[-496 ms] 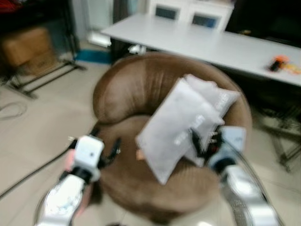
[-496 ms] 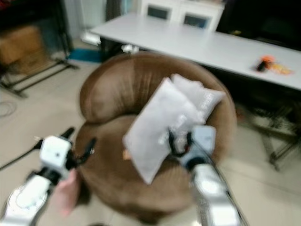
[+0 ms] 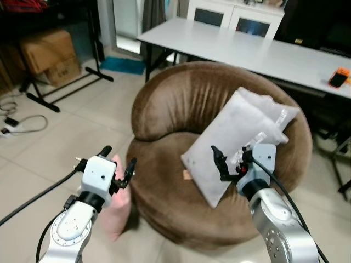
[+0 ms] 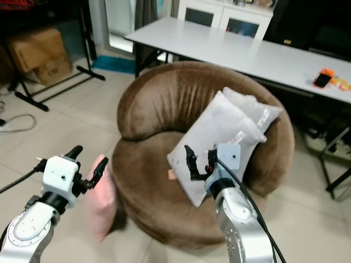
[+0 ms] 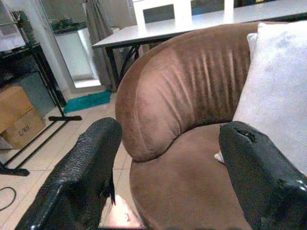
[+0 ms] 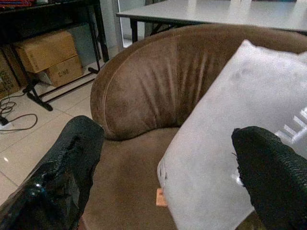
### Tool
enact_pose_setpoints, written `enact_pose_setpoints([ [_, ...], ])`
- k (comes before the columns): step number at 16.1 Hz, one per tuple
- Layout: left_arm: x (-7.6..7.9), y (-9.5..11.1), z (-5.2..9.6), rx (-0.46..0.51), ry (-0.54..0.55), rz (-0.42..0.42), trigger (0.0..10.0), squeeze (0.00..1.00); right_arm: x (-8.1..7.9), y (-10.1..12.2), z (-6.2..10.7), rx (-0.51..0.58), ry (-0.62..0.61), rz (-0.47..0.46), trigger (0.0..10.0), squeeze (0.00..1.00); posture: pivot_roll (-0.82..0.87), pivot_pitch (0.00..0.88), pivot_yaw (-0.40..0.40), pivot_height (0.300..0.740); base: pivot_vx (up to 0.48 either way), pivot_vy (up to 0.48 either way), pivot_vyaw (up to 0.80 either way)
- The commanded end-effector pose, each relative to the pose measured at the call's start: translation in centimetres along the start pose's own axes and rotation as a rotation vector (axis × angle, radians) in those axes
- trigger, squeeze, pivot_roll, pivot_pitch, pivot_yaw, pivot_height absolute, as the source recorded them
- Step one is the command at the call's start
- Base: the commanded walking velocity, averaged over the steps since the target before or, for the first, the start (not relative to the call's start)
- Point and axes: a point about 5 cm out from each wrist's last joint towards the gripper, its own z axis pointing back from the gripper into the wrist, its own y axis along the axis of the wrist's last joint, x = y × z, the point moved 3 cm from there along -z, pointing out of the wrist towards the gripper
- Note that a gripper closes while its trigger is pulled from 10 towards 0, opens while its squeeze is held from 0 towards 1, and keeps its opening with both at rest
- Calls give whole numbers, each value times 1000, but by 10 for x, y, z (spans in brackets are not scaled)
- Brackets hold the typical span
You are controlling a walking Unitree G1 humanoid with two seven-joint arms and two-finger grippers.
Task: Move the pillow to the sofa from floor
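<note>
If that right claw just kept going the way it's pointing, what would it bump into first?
Most likely the grey pillow lying on the brown sofa: the open right gripper points at its lower part, though depth is hard to judge.

right hand (image 3: 231, 163): let go of grey pillow (image 3: 233, 143), fingers spread | pillow: leaning on sofa (image 3: 164, 104) back

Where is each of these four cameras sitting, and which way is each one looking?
Left eye view: on the head, looking forward and down at the brown sofa, grey pillow and pink pillow on the floor; both silver arms show.
Right eye view: beside it, same scene, slightly shifted.
Left wrist view: looks along the open left gripper at the sofa's backrest.
Right wrist view: looks along the open right gripper at the grey pillow.
All views share the sofa and grey pillow.
</note>
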Motion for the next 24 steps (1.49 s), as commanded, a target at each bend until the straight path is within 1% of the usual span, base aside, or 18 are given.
enact_pose_setpoints([
  [1, 6, 2, -1, 4, -13, 4, 10000, 0, 8, 0, 0, -10, -27, 8, 10000, 0, 19, 0, -79, 740, 0, 352, 0],
  [5, 5, 1, 0, 0, -7, 1, 10000, 0, 5, -1, -1, -15, -16, 2, 10000, 0, 27, 0, -85, 740, 0, 357, 0],
  [8, 5, 1, 2, -2, -4, 0, 10000, 0, 3, -1, -1, -15, -3, -27, 10000, 0, 27, 0, -84, 740, 0, 359, 0],
  [9, 5, 7, 1, 46, -6, 10, 10000, 0, 0, -2, -1, -21, 31, -17, 10000, 0, 28, 0, -84, 740, 0, 0, 0],
  [10, 5, 8, 0, 50, -7, 14, 10000, 0, -2, -2, -1, -23, 41, -12, 10000, 0, 28, 0, -84, 740, 0, 0, 0],
  [12, 5, 5, -1, 16, -14, 1, 10000, 0, -9, -3, 0, -30, 76, -15, 10000, 0, 31, 0, -84, 740, 0, 0, 638],
  [13, 4, 5, 0, 18, -17, 10, 10000, 0, -11, -3, 0, -35, 91, -15, 10000, 0, 33, 0, -85, 740, 0, 0, 800],
  [18, 2, 4, 2, 16, -14, 17, 10000, 0, -15, -5, 1, -48, 127, -22, 10000, 0, 38, 0, -88, 740, 303, 0, 800],
  [20, 2, 4, 3, 15, -12, 18, 10000, 0, -16, -6, 0, -51, 127, -21, 10000, 0, 41, 0, -90, 740, 300, 0, 800],
  [22, 1, 4, 3, 14, -10, 18, 10000, 0, -13, -5, -1, -48, 98, -1, 10000, 0, 41, 0, -89, 740, 300, 0, 800],
  [24, 1, 4, 3, 14, -9, 18, 10000, 0, -9, -5, -3, -48, 68, 4, 10000, 0, 41, 0, -89, 740, 302, 0, 0],
])
